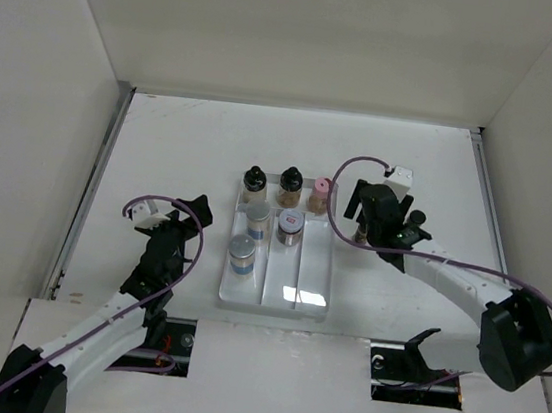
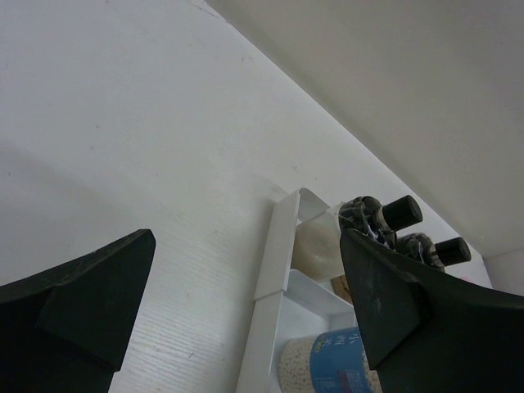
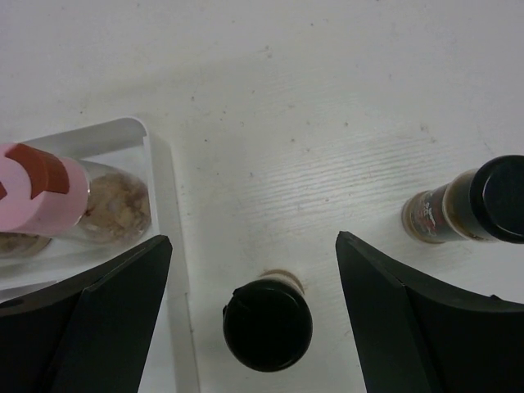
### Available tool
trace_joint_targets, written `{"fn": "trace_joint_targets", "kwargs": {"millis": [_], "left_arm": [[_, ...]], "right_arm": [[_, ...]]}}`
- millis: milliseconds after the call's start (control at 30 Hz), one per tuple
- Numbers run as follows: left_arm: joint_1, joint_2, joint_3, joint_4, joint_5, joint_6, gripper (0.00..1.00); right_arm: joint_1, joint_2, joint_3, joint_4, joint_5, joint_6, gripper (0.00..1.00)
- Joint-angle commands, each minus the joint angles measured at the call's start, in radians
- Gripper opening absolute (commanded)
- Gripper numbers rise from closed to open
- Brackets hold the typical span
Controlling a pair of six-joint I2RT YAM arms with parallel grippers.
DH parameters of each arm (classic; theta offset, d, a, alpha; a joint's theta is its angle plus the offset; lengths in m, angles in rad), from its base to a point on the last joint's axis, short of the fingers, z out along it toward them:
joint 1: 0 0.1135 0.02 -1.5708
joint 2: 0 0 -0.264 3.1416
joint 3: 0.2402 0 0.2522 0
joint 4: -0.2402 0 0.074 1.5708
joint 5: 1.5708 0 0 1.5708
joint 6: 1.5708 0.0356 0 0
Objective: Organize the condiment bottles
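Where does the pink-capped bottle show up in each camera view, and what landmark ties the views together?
Top external: the pink-capped bottle stands in the far right corner of the white tray.
Left wrist: not in it.
Right wrist: at the left edge, inside the tray's rounded corner.
Shared landmark: the white tray, whose wall shows in the left wrist view and whose rim shows in the right wrist view.

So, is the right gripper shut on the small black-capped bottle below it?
No, the right gripper is open, its fingers standing clear on either side of the small black-capped bottle on the table.
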Motion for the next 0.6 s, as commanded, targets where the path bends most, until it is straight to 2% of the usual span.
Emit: {"fn": "trace_joint_targets", "kwargs": {"millis": [0,333,400,567], "left_arm": [[0.005,-0.026,-0.003,0.018,-0.002,0.006,1.00],[-0.009,0.003,0.004,0.033,-0.002,0.004,1.00],[-0.004,0.001,0.000,0.033,-0.005,0.004,1.00],[-0.004,0.004,0.002,0.033,-0.004,0.004,1.00]], "right_arm": [[-0.005,-0.009,0.019,0.010,-0.009,0.004,0.88],[0.015,-0.029,-0.054,0.007,-0.028,0.046,0.80],[0.014,-0.017,-0.058,0.014,-0.044,0.049,0.76],[0.015,-0.009,-0.050,0.016,-0.046,0.047,0.59]]}}
